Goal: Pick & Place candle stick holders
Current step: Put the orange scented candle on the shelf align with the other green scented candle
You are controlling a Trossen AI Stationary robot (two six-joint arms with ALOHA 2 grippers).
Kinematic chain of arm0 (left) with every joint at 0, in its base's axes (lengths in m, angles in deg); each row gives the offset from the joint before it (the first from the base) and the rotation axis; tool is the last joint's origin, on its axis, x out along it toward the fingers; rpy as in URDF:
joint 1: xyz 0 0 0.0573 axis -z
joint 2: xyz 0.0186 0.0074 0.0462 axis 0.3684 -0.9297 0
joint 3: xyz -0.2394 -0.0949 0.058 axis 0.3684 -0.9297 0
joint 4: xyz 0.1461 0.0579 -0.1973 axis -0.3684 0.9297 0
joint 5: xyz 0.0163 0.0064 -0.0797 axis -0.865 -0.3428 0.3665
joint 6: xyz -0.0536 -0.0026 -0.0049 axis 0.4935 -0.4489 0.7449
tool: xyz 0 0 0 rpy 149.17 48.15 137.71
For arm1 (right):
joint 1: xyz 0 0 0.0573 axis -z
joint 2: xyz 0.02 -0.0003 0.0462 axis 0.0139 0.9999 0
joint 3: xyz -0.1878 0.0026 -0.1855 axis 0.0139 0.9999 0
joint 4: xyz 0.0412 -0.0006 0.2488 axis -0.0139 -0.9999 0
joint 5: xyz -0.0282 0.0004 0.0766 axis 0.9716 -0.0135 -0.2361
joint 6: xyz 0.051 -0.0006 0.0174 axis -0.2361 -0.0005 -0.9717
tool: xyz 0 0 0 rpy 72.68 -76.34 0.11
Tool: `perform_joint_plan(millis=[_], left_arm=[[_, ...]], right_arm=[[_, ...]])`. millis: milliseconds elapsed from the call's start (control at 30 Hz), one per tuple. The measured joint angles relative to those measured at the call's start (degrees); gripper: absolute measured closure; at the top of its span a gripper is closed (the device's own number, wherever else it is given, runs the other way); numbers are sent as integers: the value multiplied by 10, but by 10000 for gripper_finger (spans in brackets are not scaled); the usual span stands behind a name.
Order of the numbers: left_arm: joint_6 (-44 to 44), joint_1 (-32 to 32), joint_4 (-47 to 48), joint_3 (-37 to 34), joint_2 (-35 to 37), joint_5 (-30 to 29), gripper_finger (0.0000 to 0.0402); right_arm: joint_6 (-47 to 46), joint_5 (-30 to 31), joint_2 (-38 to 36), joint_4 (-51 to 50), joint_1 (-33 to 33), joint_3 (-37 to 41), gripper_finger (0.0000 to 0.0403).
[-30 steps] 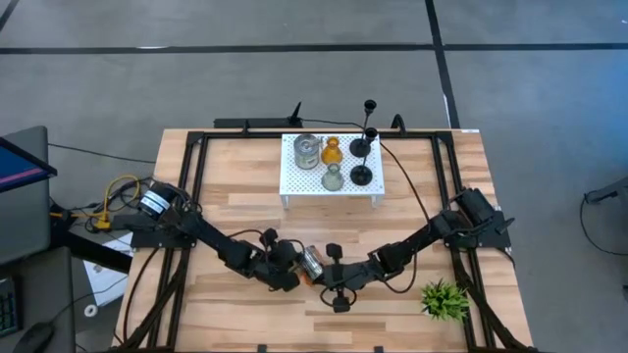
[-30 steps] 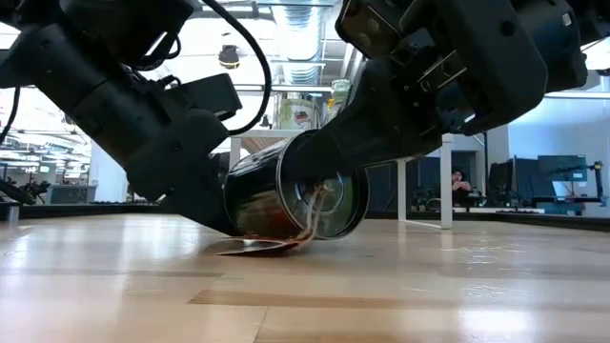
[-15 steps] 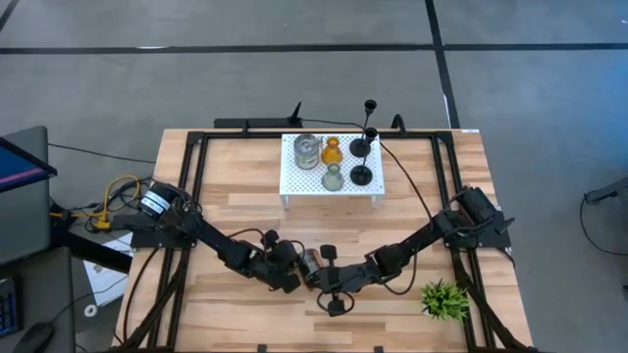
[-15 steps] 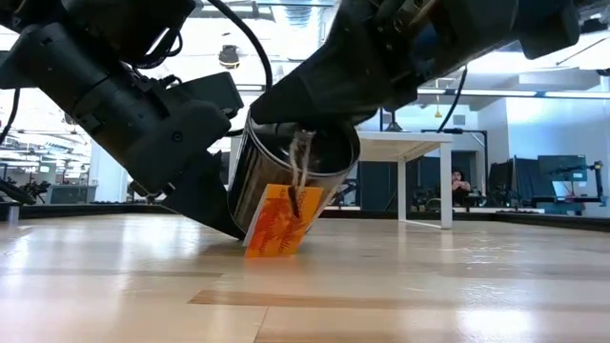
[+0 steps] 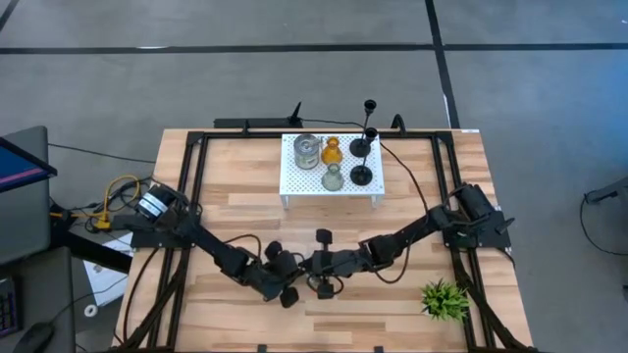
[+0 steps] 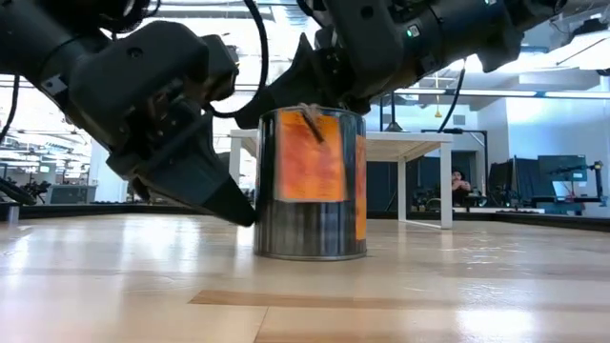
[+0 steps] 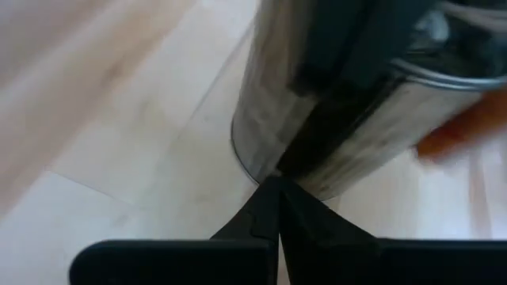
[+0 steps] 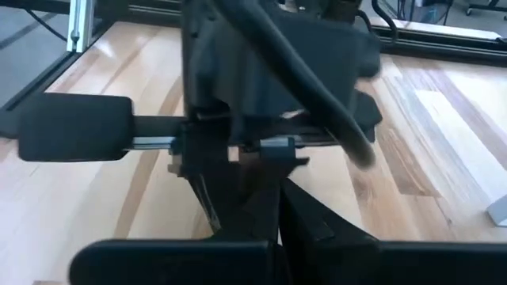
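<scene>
A silvery jar-like candle holder (image 6: pixel 310 186) with an orange label stands upright on its base on the table near the front middle. My left gripper (image 6: pixel 243 214) is shut, its tip at the jar's lower wall; it also shows in the high view (image 5: pixel 294 271). My right gripper (image 6: pixel 319 103) is shut over the jar's top; it also shows in the high view (image 5: pixel 313 265). The other holders stand on the white perforated stand (image 5: pixel 294 181): a silvery jar (image 5: pixel 307 150), an amber one (image 5: pixel 332 150), a grey-green one (image 5: pixel 333 177) and two black ones (image 5: pixel 362 175). My left gripper touches the jar's lower wall (image 7: pixel 265 162) near its base with the tip of its shut fingers. They slant down at it from the table's left side. The jar stands upright on the table. My right gripper's shut fingers lie at the jar's top rim (image 6: pixel 315 112), coming from above and from the table's right. Whether they press on the rim, I cannot tell.
The white stand sits at the table's far middle. A spiky green plant (image 5: pixel 444 299) stands near the front right. Both arms reach in low over the front middle of the table and nearly meet there.
The jar lay on its side and now stands upright on its base, its orange label facing the near edge. My right gripper has gone up and toward the table's left, ending over the jar's top. My left gripper has shifted toward the near edge beside the jar's base.
</scene>
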Motion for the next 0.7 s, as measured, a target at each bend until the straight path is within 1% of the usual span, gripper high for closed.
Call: perform_joint_plan(millis=[67,200,367,500,600,700], left_arm=[[-6,7,0,0,0,-23,400],[-6,8,6,-1,0,-31,400],[-12,8,8,-1,0,-38,400],[-15,8,15,-2,0,-46,400],[-19,8,16,-2,0,-48,400],[-22,14,16,-2,0,-48,400]], right_arm=[[1,-1,-2,-2,-1,0,403],[11,-4,-25,-40,-3,2,403],[15,-5,-84,-111,-15,2,403],[30,20,-120,-161,-32,3,403],[28,24,-148,-199,-46,3,403],[22,44,-164,-210,-62,25,403]])
